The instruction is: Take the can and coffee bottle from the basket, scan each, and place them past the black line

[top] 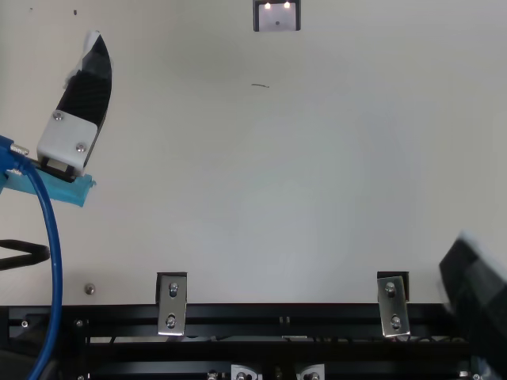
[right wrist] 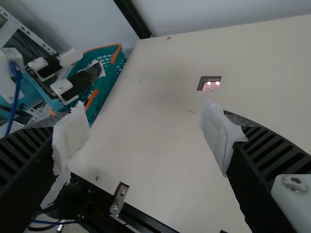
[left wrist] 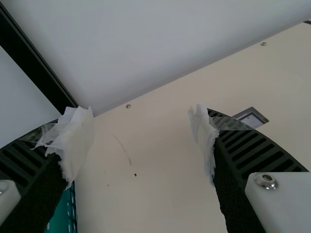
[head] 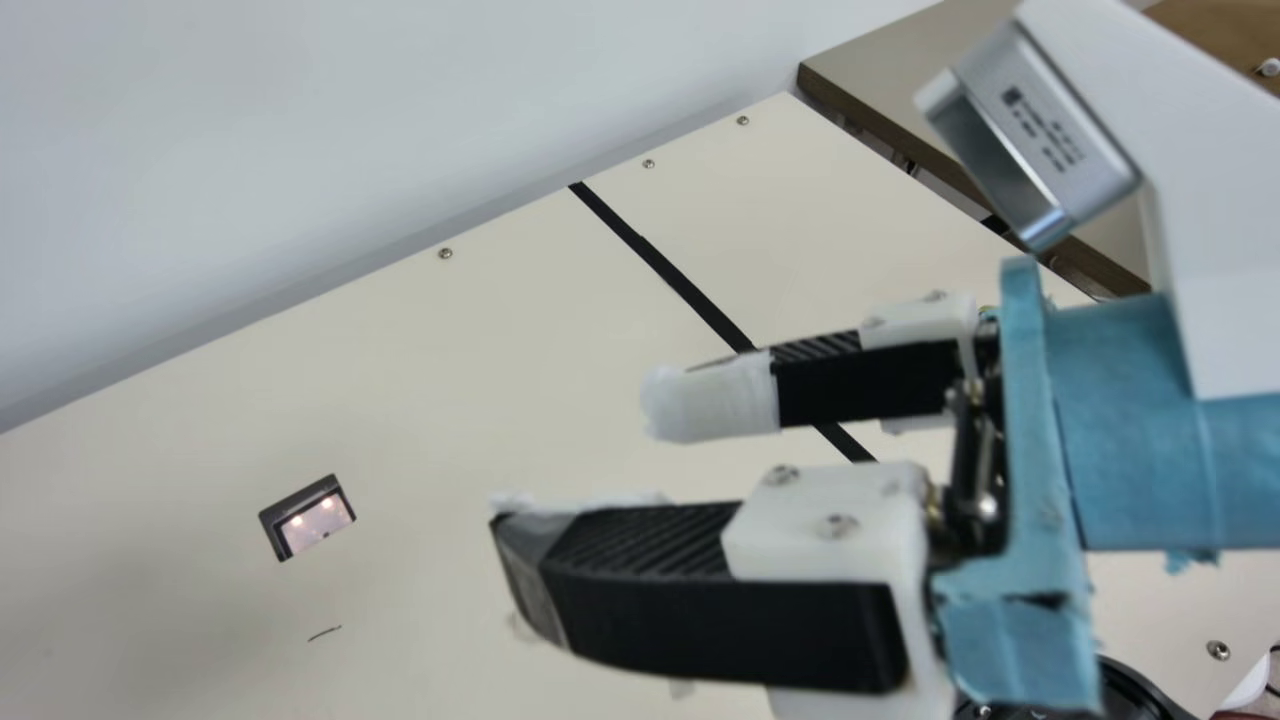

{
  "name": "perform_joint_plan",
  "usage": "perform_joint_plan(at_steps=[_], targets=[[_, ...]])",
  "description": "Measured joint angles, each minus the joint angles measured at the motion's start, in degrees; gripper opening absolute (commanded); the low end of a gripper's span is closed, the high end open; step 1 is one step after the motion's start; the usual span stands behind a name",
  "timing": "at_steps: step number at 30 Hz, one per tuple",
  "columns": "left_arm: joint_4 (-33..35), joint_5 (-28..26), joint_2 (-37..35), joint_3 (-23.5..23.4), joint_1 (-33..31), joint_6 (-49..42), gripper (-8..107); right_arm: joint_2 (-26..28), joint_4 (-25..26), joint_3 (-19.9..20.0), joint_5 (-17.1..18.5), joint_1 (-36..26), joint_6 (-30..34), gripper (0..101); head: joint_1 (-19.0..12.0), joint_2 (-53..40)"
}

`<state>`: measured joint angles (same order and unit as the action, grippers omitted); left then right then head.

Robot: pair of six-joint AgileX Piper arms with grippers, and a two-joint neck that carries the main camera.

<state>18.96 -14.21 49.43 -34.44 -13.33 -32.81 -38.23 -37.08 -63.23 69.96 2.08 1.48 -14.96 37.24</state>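
Basket [right wrist: 108, 77] in teal, with orange handles [right wrist: 91, 99], sits by the bench's [right wrist: 146, 145] left edge, near the back left corner; what it holds, I cannot tell. My left gripper [top: 84, 99] is above the left part of the bench, near that basket, with a blue cable [top: 54, 261] curving down beside it in the top view. In the left wrist view, its two white-wrapped fingers [left wrist: 252, 150] stand wide apart, released, with nothing between them.

My right gripper [head: 575, 465] hangs tilted over the bench in the main view. Its fingers are spread as well and grasp nothing, as the right wrist view also shows.

The scanner [head: 306, 518], a dark-framed window with two bright spots, is set into the bench top, with a short dark mark [head: 324, 633] near it. The black line [head: 665, 268] starts at the back edge and runs forward, between the scanner and the right edge. Two metal brackets [top: 172, 303] [top: 393, 303] are fixed at the front edge. A pale wall [head: 300, 130] rises along the back edge.
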Motion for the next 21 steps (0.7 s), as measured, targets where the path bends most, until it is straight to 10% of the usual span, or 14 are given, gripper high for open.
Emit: perform_joint_plan(at_steps=[21], targets=[[0.0,0.0,0.0,0.0,0.0,0.0,90,0.2,0.8,0.0,0.0,1.2,-2.8,101,0.0,-3.8]])
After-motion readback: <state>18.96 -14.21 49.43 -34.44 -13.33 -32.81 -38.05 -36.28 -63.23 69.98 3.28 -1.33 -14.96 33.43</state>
